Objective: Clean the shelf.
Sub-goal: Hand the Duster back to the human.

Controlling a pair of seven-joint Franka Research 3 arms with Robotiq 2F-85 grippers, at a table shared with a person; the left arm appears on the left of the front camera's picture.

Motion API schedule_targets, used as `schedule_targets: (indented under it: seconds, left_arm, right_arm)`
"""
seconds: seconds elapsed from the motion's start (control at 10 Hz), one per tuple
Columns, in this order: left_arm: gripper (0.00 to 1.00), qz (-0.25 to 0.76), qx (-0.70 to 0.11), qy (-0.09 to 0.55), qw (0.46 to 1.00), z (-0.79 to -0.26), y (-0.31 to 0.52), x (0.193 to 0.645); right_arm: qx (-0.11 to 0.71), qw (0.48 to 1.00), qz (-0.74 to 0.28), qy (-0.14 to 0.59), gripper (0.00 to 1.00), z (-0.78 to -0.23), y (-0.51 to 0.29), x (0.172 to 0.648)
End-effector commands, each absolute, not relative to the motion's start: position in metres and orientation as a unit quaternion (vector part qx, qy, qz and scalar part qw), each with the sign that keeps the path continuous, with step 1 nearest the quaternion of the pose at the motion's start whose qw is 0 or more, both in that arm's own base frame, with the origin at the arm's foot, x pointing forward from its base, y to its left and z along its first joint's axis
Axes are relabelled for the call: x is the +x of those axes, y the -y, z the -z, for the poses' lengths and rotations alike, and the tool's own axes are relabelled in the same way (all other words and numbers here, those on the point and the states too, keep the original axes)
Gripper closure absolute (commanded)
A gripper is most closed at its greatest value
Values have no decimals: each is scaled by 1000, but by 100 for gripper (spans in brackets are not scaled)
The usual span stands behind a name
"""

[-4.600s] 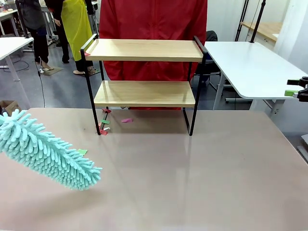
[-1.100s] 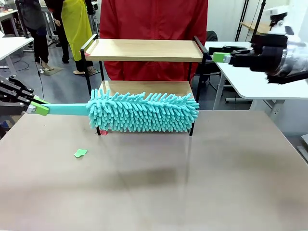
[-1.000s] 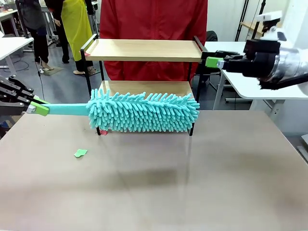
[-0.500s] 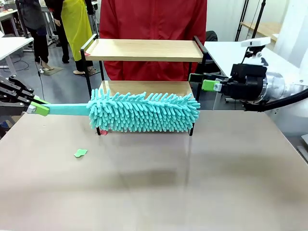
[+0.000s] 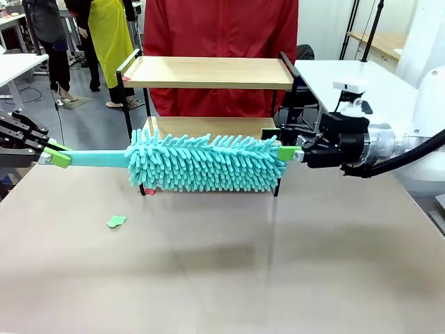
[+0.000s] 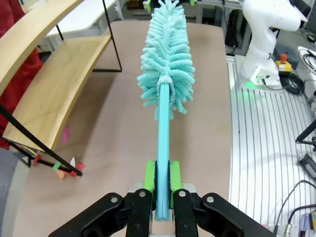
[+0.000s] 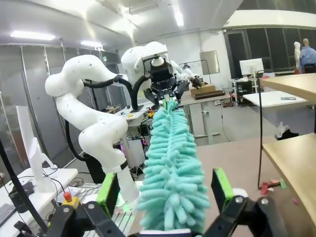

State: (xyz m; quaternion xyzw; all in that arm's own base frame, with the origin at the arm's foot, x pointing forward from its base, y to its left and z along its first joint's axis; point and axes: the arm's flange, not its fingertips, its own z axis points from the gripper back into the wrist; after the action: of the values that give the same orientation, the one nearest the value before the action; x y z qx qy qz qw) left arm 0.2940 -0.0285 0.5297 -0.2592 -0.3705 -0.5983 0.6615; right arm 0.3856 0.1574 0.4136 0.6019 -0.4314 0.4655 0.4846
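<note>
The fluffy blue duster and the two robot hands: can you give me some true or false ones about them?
1. The left gripper is shut on the teal duster's handle. True.
2. The right gripper has squeezed shut on the duster. False: its fingers stand open on either side of the duster's tip.
3. The duster lies flat on the shelf's top board. False: it is held level in front of the lower board.
4. A small green scrap lies on the table. True.
</note>
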Motion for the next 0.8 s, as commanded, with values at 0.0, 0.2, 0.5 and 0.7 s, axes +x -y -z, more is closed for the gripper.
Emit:
schedule_targets:
  seconds: [0.0, 0.2, 0.5, 0.7]
  left_arm:
    - [86, 600, -268, 384, 648, -531, 30, 297]
    - [86, 600, -268, 384, 648, -531, 30, 297]
    - [86, 600, -268, 384, 648, -531, 30, 297]
    - [86, 600, -268, 384, 648, -531, 30, 297]
  right_arm:
    - [589, 489, -460, 450, 0, -394, -172, 379]
    - [580, 501, -468, 439, 0, -380, -184, 374]
    - [583, 501, -466, 438, 0, -378, -193, 373]
    - [587, 498, -462, 439, 0, -378, -196, 376]
